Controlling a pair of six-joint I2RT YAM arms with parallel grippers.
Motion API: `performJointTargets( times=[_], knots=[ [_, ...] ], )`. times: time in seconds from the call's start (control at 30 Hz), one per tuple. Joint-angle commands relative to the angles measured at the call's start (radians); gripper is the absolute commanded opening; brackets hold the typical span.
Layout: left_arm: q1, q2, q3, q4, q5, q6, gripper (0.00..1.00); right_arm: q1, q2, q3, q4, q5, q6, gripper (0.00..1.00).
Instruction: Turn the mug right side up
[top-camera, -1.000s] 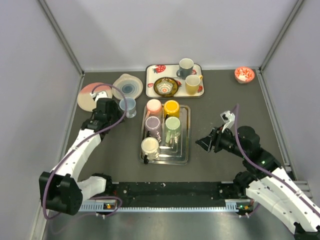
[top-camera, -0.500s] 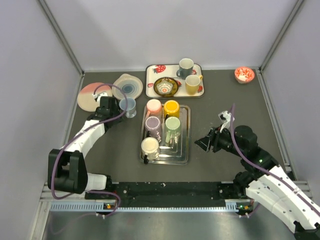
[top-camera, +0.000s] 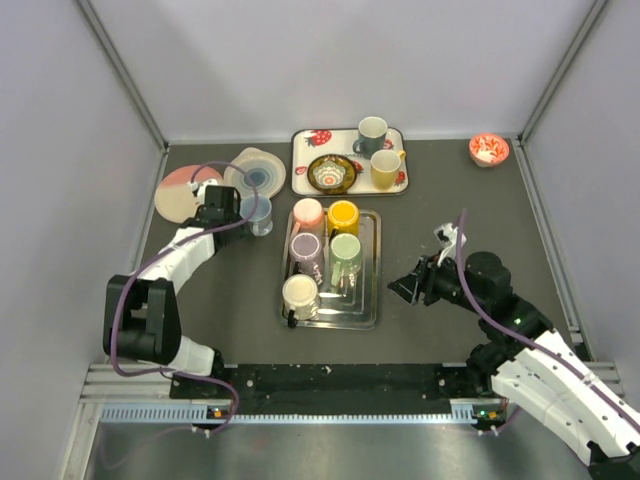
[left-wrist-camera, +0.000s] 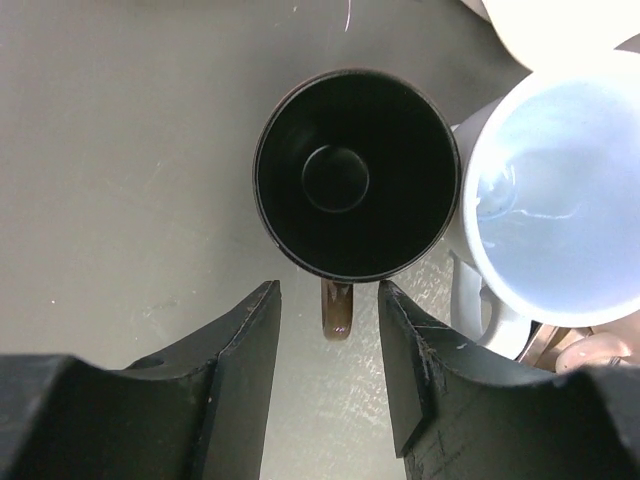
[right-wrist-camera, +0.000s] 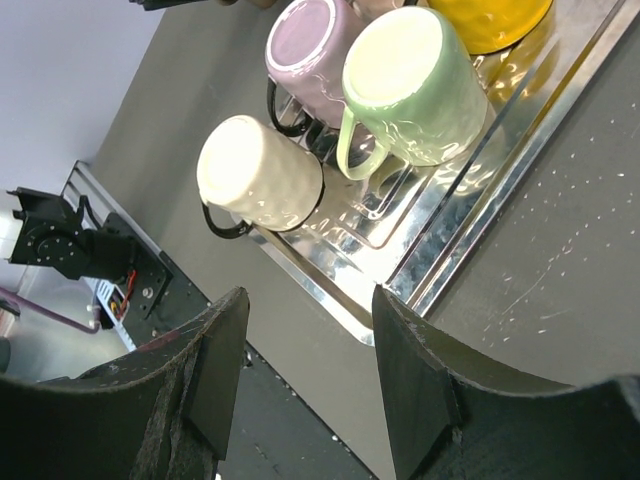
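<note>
A black mug (left-wrist-camera: 355, 170) stands upright on the table in the left wrist view, its mouth up and its handle pointing at my left gripper (left-wrist-camera: 328, 290). That gripper is open, with the handle's tip between the fingertips and touching neither. In the top view the left gripper (top-camera: 228, 208) hides the black mug. A pale blue mug (left-wrist-camera: 560, 200) stands upright right beside it and also shows in the top view (top-camera: 255, 211). My right gripper (top-camera: 400, 287) is open and empty beside the metal tray (top-camera: 330, 322).
The metal tray (right-wrist-camera: 440, 260) holds several upside-down mugs, among them cream (right-wrist-camera: 260, 172), green (right-wrist-camera: 410, 85) and purple (right-wrist-camera: 310, 55). Two plates (top-camera: 190, 190) lie at the back left. A strawberry tray (top-camera: 305, 160) with two mugs and a bowl sits behind. A small red bowl (top-camera: 488, 150) is far right.
My left arm has stretched farther back and the left gripper has shifted slightly toward the far side. The right gripper has edged a little left toward the tray.
</note>
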Motion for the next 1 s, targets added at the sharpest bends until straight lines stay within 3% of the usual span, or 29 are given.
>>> performJointTargets(
  times=[0.0, 0.13, 0.37, 0.57, 0.8, 0.97],
  knots=[
    [0.007, 0.007, 0.048, 0.051, -0.022, 0.015, 0.49, 0.009, -0.005, -0.008, 0.038, -0.008, -0.016, 0.53],
    [0.008, 0.016, 0.053, 0.054, -0.021, 0.015, 0.49, 0.009, 0.000, -0.020, 0.053, -0.017, -0.013, 0.53],
    [0.011, 0.045, 0.064, 0.055, -0.022, 0.029, 0.39, 0.011, -0.001, -0.031, 0.056, -0.028, -0.005, 0.52],
    [0.014, 0.042, 0.067, 0.055, -0.016, 0.034, 0.24, 0.011, -0.002, -0.036, 0.056, -0.030, -0.004, 0.52],
    [0.016, 0.007, 0.051, 0.046, -0.013, 0.038, 0.00, 0.011, 0.000, -0.034, 0.056, -0.033, -0.004, 0.52],
    [0.016, -0.084, 0.038, -0.010, 0.002, 0.032, 0.00, 0.011, -0.002, -0.027, 0.056, -0.040, 0.001, 0.52]
  ],
)
